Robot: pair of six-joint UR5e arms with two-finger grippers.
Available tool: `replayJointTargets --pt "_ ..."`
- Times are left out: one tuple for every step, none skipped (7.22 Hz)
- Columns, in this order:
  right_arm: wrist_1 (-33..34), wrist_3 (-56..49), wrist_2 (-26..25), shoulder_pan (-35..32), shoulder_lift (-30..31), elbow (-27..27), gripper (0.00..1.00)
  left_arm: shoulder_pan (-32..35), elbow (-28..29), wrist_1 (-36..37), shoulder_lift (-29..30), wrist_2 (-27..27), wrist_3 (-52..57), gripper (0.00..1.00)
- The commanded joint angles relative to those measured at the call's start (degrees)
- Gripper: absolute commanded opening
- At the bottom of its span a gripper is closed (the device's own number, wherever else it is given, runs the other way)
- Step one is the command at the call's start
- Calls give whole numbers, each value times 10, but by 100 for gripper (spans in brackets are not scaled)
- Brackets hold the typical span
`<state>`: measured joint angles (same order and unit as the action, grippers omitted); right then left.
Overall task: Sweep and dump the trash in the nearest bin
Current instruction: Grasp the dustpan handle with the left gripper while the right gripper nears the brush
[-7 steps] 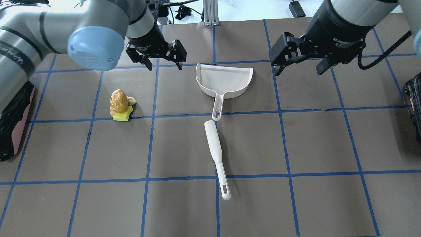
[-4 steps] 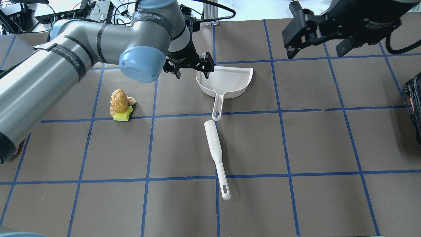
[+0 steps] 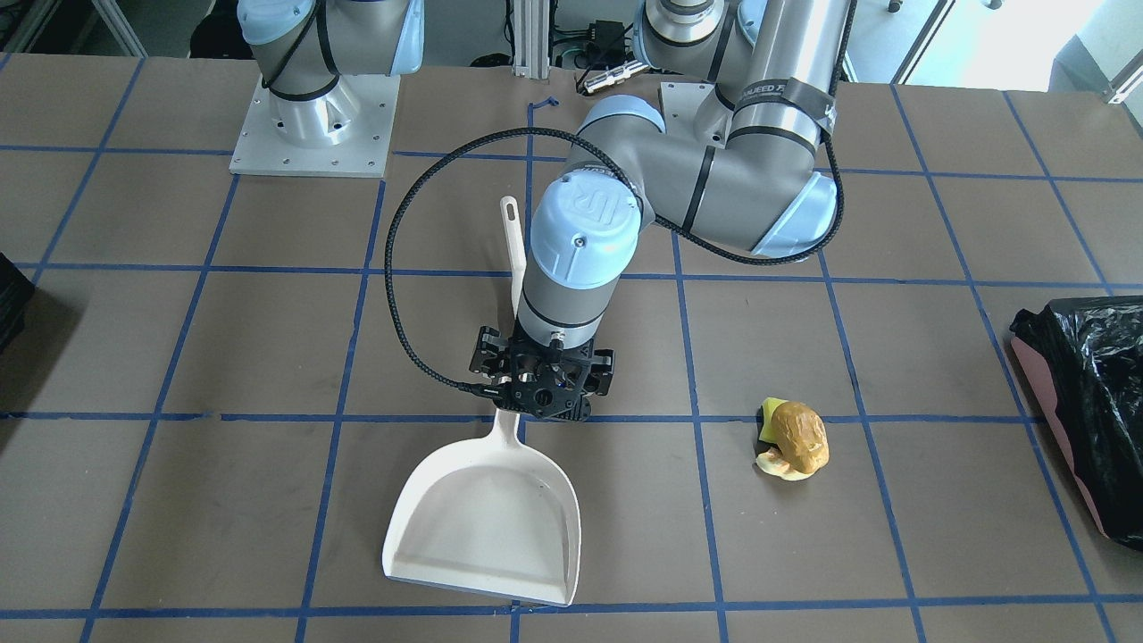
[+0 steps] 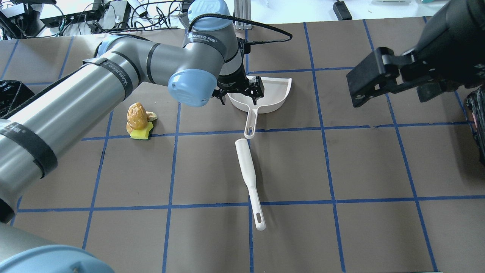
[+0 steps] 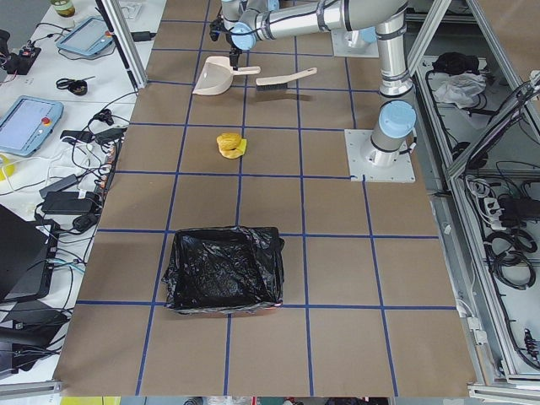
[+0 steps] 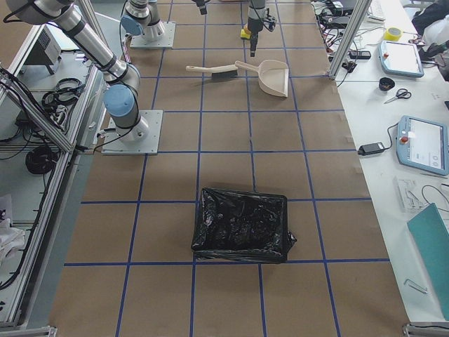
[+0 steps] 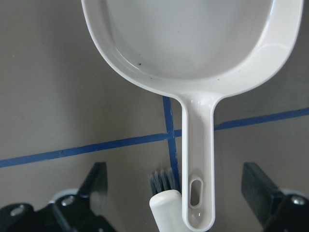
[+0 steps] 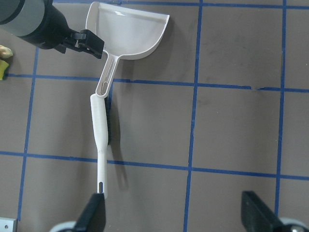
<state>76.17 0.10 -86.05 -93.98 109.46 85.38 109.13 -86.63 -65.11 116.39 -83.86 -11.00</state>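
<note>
The trash is a golden-brown lump on a yellow wedge and a pale pastry piece, heaped left of centre, also seen from the front. A white dustpan lies at the far middle, its handle toward me. My left gripper hovers open over that handle, with the fingers wide on either side and nothing gripped. A white brush lies just in front of the handle tip. My right gripper is open and empty, raised at the far right. The bin, pink-sided with a black bag, stands off the trash side.
A second black-bagged bin stands at the table's other end, its edge showing in the overhead view. Brown table surface with blue tape grid. Cables and an aluminium post lie beyond the far edge.
My left arm has swung right and lowered, from left of the dustpan to over its handle. The right gripper has pulled back to the right and risen.
</note>
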Motion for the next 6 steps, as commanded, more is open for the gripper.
replayJointTargets --pt "-3 2 -1 -2 -13 -4 100 16 -5 2 14 0 3 100" --pt "-2 0 -2 -2 -31 -10 100 22 -5 2 21 0 19 100" --pt "-1 1 -2 -1 -45 -12 100 26 -6 0 26 -2 31 92" --pt "11 0 7 2 -57 -17 100 26 -6 2 35 -3 53 89" --pt "50 4 9 3 -61 -16 100 27 -6 2 39 -3 54 90" --pt "81 9 8 2 -77 -8 100 28 -6 2 42 -3 54 89"
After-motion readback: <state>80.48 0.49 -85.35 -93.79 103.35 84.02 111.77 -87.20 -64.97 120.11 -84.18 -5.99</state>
